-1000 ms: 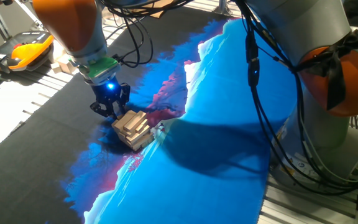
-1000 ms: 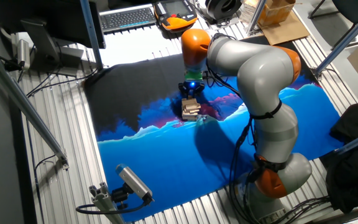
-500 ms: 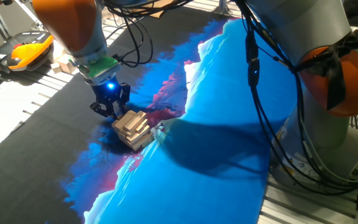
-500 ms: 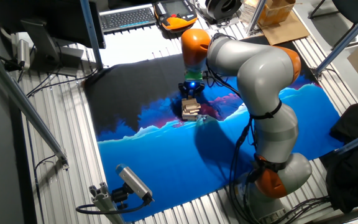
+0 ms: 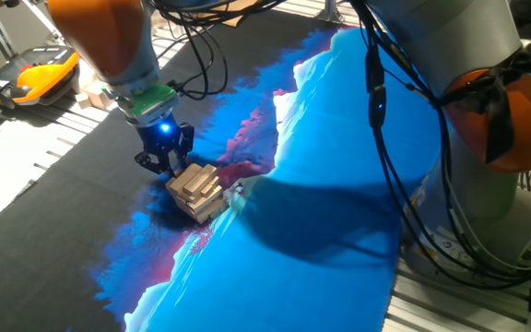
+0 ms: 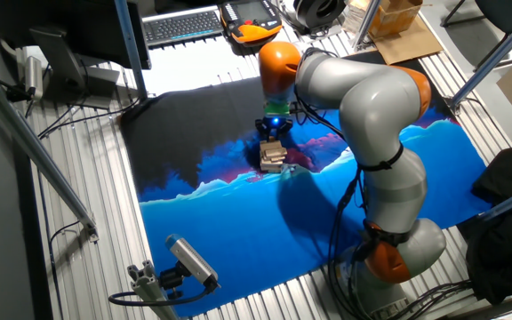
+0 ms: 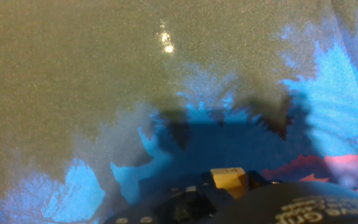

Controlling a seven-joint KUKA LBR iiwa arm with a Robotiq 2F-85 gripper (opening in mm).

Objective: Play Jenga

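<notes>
The Jenga tower [image 5: 198, 192] is a low, slightly askew stack of pale wooden blocks on the blue and black mat; it also shows in the other fixed view [image 6: 273, 156]. My gripper [image 5: 162, 162] hangs low at the tower's far left end, its dark fingers close to or touching the upper blocks. From the other side the gripper [image 6: 272, 130] stands just behind the tower. In the hand view a pale wooden block end [image 7: 229, 180] shows at the bottom edge against the dark gripper body. The jaws stand partly open.
Loose chunky wooden blocks [image 5: 90, 95] lie beyond the mat's far left corner, beside an orange and yellow pendant [image 5: 40, 72]. A keyboard [image 6: 182, 25] sits at the back. A camera on a stand [image 6: 189, 260] is at the mat's near edge. Cables hang from the arm.
</notes>
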